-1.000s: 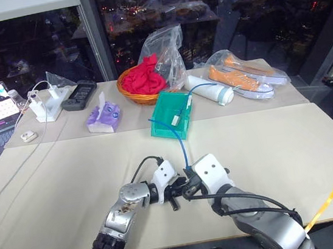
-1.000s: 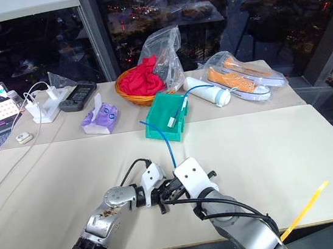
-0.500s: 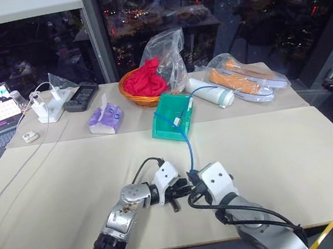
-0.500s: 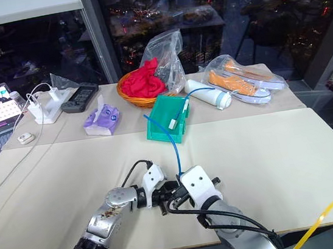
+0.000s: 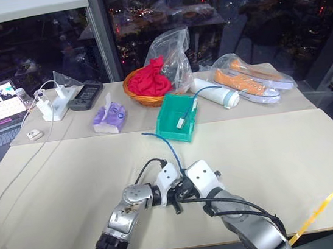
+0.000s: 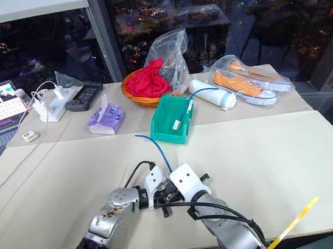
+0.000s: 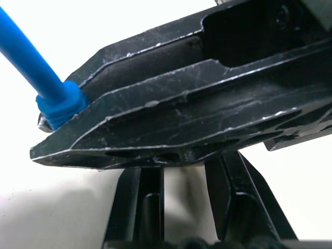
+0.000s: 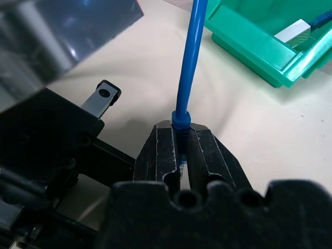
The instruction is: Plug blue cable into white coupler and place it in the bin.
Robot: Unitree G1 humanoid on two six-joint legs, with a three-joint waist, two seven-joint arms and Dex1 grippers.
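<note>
Nearby, wicker basket [image 5: 144, 93] stands behind the bin [image 5: 177, 118].

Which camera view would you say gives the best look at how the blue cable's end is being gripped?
The right wrist view: the right gripper is shut on the blue cable at its boot, seen straight along the fingers. The left wrist view shows that boot from the side. The head views show the cable arcing up and away from both grippers.
</note>
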